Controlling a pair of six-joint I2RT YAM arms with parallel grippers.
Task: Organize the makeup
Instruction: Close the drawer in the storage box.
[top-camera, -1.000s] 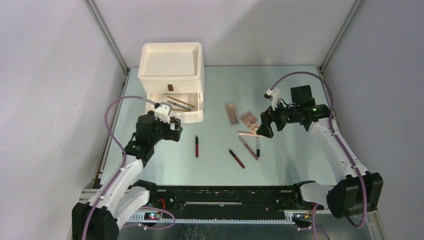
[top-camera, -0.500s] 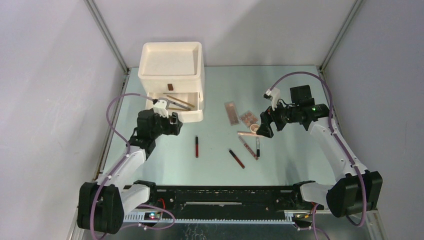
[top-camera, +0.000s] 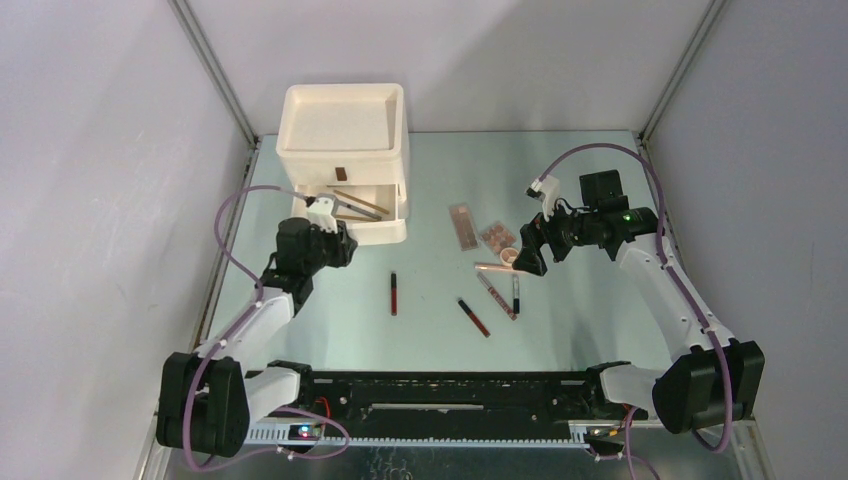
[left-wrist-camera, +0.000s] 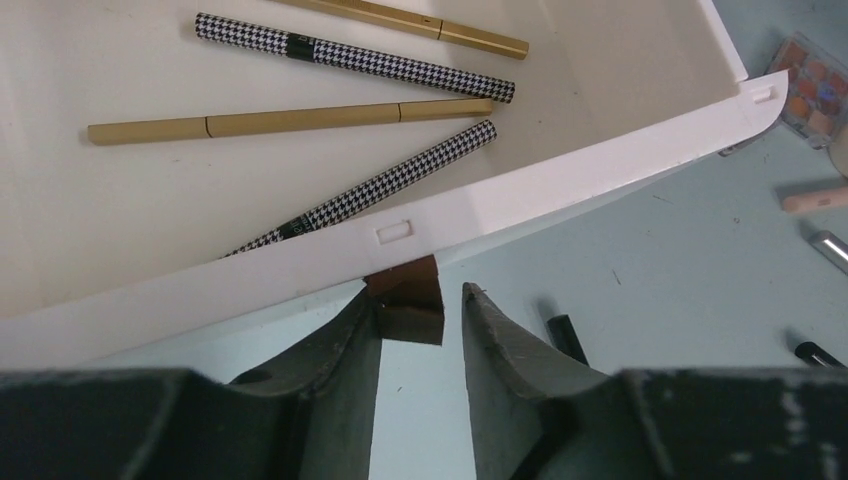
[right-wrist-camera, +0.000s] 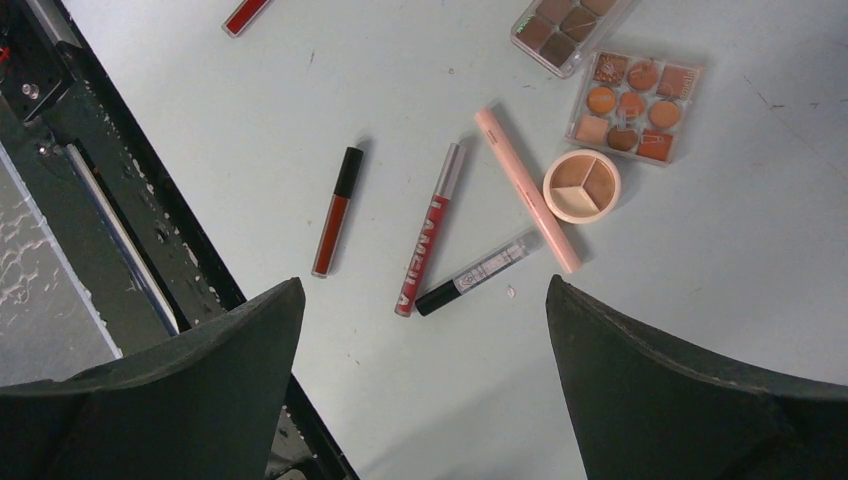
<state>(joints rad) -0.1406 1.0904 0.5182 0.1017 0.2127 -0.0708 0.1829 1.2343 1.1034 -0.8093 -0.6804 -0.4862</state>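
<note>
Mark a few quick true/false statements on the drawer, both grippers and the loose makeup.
1. Two gold and two checked pencils lie in the open drawer. True.
2. The left gripper has a finger on each side of the drawer's brown tab. True.
3. The round compact lies beside a palette. True.
4. The right gripper is shut on the round compact. False: it is open above the table, holding nothing.
5. All the makeup is in the drawer. False: tubes, the round compact and the palette lie on the table.
</note>
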